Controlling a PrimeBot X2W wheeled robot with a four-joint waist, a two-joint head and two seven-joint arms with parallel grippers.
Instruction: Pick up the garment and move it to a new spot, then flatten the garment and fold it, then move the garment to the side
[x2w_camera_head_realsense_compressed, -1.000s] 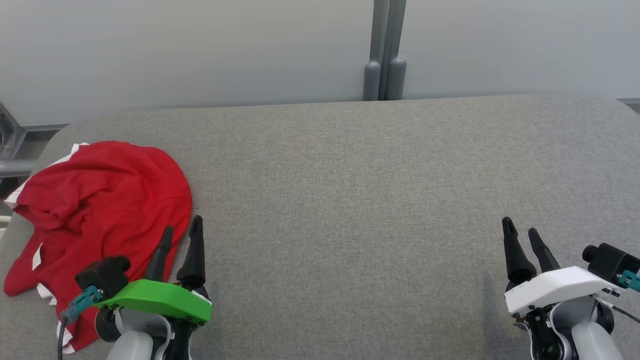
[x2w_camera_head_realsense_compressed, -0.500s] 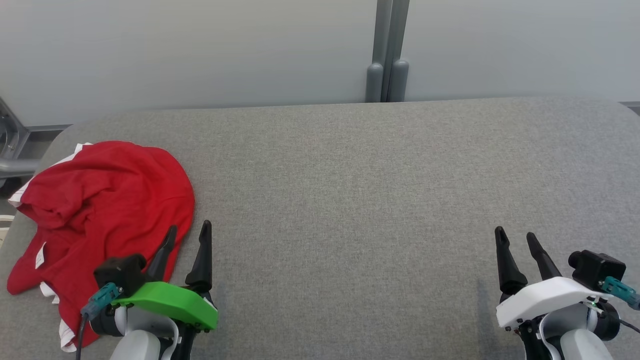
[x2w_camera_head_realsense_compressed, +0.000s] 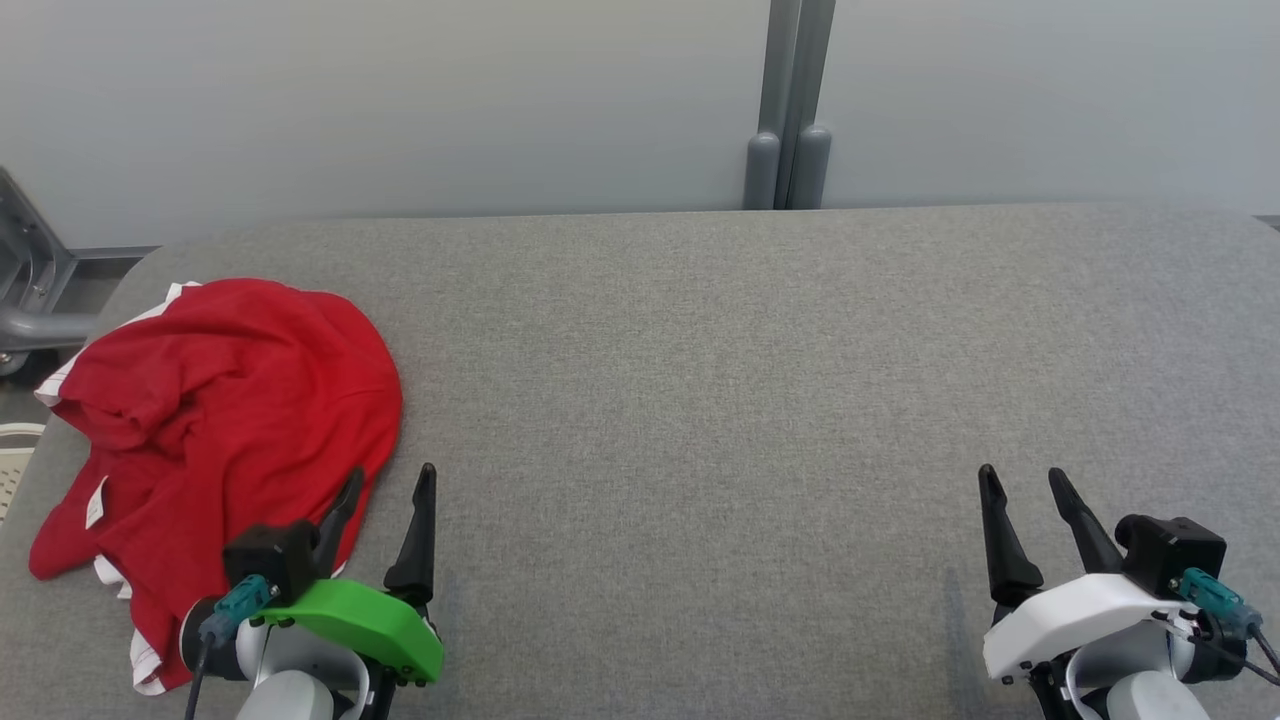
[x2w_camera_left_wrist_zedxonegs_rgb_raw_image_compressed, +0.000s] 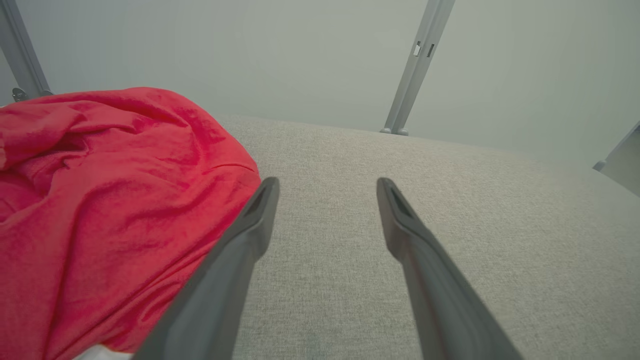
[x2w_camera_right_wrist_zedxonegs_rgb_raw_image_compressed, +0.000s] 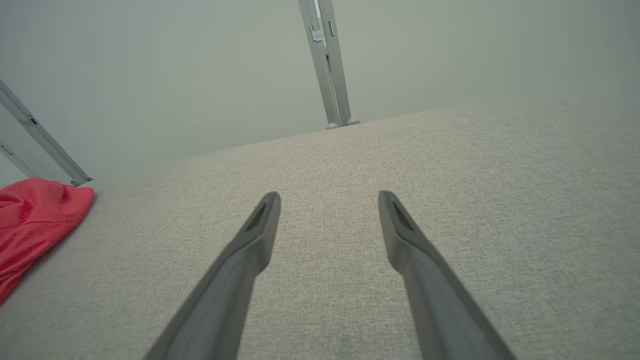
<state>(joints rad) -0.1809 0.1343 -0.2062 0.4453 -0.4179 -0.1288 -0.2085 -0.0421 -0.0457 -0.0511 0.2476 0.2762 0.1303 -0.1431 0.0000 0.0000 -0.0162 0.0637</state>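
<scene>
Just left of L gripper (x2w_camera_head_realsense_compressed: 391, 472): garment (x2w_camera_head_realsense_compressed: 220, 400)

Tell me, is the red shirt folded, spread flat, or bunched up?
Bunched up. The red shirt lies in a rumpled heap with deep creases at the left end of the grey table, neither folded nor flat.

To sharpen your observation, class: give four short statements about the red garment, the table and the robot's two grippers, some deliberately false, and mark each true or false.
1. The crumpled red cloth garment lies at the left end of the grey fabric-covered table. True.
2. The left gripper is shut on the garment. False: its jaws stand open and hold nothing.
3. The right gripper is open over bare grey fabric. True.
4. The garment is folded into a neat flat rectangle. False: it lies bunched and creased.
</scene>
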